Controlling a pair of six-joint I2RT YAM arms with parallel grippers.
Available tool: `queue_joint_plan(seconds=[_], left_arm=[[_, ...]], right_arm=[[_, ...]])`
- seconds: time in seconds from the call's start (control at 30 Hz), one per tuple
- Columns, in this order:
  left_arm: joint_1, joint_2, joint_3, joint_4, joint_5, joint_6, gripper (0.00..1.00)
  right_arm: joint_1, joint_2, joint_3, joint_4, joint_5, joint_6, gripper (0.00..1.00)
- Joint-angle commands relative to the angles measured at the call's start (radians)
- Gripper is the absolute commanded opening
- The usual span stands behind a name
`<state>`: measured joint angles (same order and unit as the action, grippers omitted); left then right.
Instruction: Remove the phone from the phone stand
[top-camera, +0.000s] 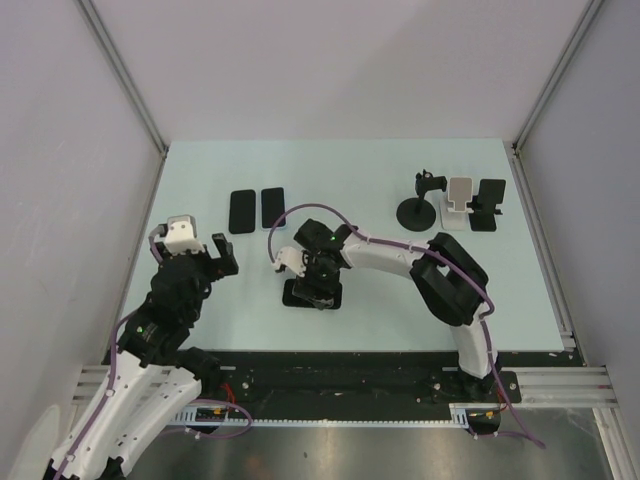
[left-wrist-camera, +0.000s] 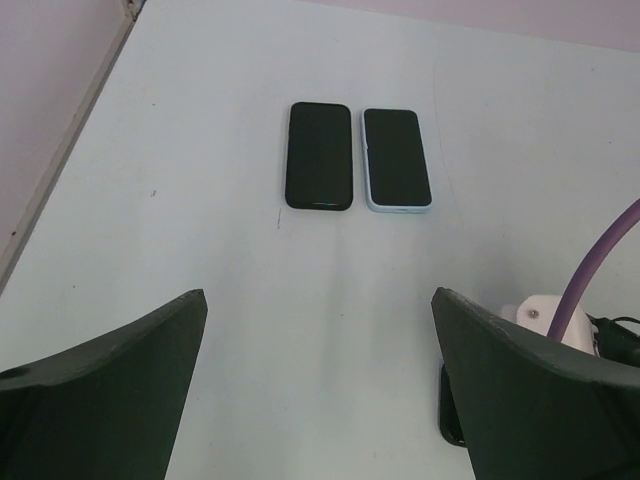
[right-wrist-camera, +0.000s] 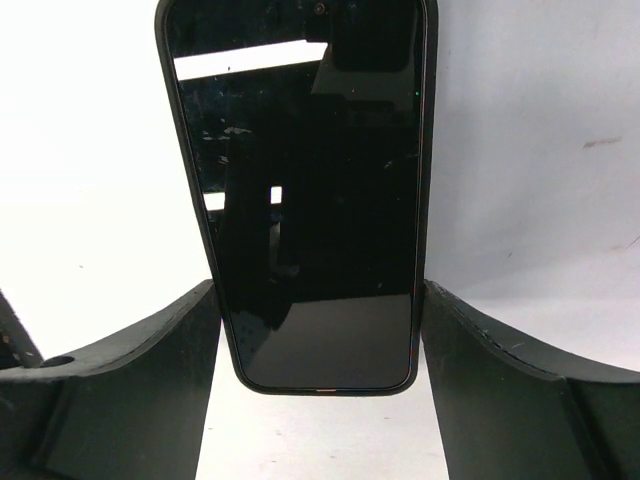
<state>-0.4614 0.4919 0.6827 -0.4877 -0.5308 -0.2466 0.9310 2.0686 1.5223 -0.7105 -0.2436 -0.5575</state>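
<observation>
Black glossy-screened smartphone (right-wrist-camera: 315, 200) lies on the table near the front middle, its lower end between the right gripper (right-wrist-camera: 318, 300) fingers. They sit right at both long edges; can't tell if they're clamping or only flanking. Left gripper (left-wrist-camera: 318, 295) is spread wide and empty, near a flat black phone (left-wrist-camera: 320, 155) and a light-blue-cased phone (left-wrist-camera: 397, 158).

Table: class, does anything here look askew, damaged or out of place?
Nothing stands out: the black phone and blue-edged phone lie flat and parallel, and the white stand sits upright.
</observation>
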Motion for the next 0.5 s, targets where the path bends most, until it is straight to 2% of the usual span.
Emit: queue_joint_plan(seconds=[0.0,0.07,0.17,0.3,0.47], left_arm=[[0.012,0.000,0.005,0.028,0.075,-0.052,1.00],[0.010,0.005,0.002,0.026,0.123,-0.100,1.00],[0.010,0.025,-0.014,0.029,0.213,-0.199,1.00],[0.009,0.108,-0.046,0.072,0.377,-0.304,1.00],[-0.014,0.233,-0.138,0.262,0.578,-0.450,1.00]], right_arm=[[-0.024,-0.074,-0.119,0.060,-0.054,0.237,0.34],[-0.049,-0.110,-0.160,0.108,-0.017,0.358,0.29],[-0.095,-0.149,-0.220,0.147,0.092,0.509,0.27],[-0.168,-0.243,-0.350,0.259,0.017,0.632,0.20],[-0.225,-0.340,-0.465,0.410,-0.060,0.746,0.17]])
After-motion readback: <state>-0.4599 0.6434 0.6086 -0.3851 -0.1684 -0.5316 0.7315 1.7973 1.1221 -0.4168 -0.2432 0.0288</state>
